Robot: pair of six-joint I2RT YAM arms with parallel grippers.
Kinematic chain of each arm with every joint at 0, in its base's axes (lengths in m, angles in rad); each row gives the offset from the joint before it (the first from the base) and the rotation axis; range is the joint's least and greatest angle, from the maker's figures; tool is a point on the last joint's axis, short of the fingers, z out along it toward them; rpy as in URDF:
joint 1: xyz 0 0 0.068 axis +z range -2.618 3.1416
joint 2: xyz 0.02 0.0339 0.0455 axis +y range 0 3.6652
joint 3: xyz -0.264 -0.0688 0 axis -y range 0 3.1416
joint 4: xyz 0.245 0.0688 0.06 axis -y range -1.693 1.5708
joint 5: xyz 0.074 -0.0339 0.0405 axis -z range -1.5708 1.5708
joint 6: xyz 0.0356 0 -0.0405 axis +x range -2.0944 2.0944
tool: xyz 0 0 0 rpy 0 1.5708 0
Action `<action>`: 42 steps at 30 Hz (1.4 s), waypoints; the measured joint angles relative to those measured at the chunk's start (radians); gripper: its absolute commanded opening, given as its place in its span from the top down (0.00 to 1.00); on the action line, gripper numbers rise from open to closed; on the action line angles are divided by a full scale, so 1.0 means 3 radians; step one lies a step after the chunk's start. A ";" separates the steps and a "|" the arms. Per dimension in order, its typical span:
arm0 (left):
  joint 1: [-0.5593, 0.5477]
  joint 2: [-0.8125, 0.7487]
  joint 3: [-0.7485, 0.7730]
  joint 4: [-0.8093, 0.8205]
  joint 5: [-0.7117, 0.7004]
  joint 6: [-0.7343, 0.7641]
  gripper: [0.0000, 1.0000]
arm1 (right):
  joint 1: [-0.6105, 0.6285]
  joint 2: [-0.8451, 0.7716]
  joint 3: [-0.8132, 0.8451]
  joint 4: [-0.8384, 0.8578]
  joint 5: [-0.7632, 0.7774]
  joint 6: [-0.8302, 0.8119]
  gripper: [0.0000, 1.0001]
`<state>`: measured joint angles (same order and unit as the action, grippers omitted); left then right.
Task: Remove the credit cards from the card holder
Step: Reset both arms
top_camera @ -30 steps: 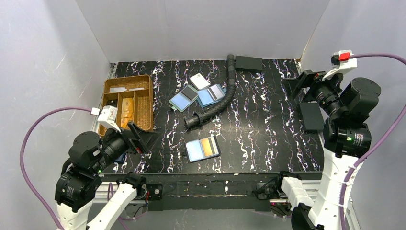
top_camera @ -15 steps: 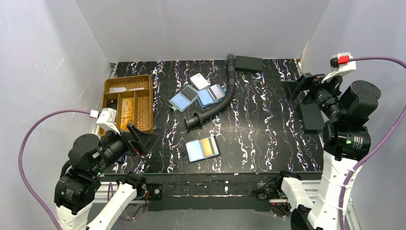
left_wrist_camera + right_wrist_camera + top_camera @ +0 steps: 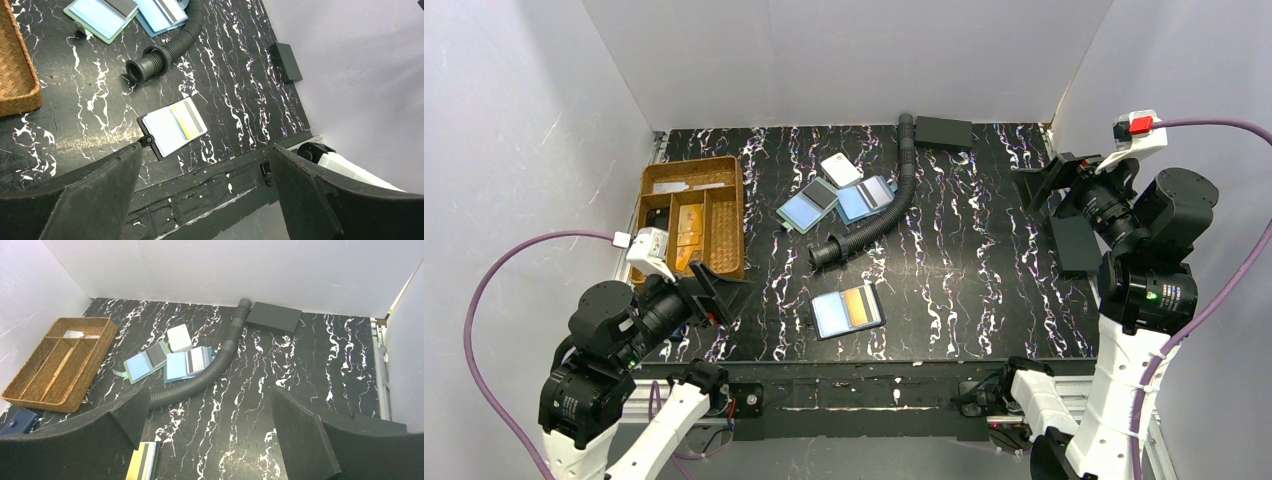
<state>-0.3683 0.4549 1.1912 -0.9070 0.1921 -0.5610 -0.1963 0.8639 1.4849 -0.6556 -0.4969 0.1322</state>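
Note:
The card holder (image 3: 819, 331), a black bifold, lies open near the table's front edge. It holds a pale blue card (image 3: 831, 314) on its left panel and an orange-to-tan card (image 3: 862, 305) on its right. In the left wrist view the holder (image 3: 149, 139) shows both cards (image 3: 162, 131) (image 3: 189, 119). My left gripper (image 3: 722, 284) (image 3: 205, 150) is open and empty, in the air left of the holder. My right gripper (image 3: 1052, 178) (image 3: 209, 390) is open and empty, high at the right side. Only the holder's corner (image 3: 142, 460) shows in the right wrist view.
A wicker tray (image 3: 724, 215) stands at the left. A black corrugated hose (image 3: 874, 220) runs down the middle. Two overlapping blue wallets (image 3: 807, 208) and a white tag (image 3: 841, 169) lie beside it. Black boxes sit at the back (image 3: 944, 131) and right (image 3: 1074, 245). A navy pouch (image 3: 17, 421) lies by the tray.
Both arms have shifted only slightly; the left wrist sank a little and the right gripper moved a bit. Nothing on the table has moved.

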 measured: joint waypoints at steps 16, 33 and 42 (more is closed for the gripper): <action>0.0000 -0.0005 -0.0004 -0.0036 -0.0025 0.0013 0.02 | 0.0000 0.0000 -0.0034 0.0000 0.0000 0.0001 0.02; 0.0000 -0.0011 -0.0010 -0.0048 -0.0057 0.0037 0.02 | 0.0000 0.0000 -0.0034 0.0000 0.0000 0.0001 0.02; 0.0000 -0.0011 -0.0017 -0.0052 -0.0066 0.0038 0.02 | -0.0001 0.0000 -0.0034 0.0000 -0.0001 0.0010 0.02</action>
<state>-0.3683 0.4515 1.1862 -0.9226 0.1722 -0.5495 -0.1967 0.8639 1.4746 -0.6556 -0.4973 0.1352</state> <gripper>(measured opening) 0.982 0.983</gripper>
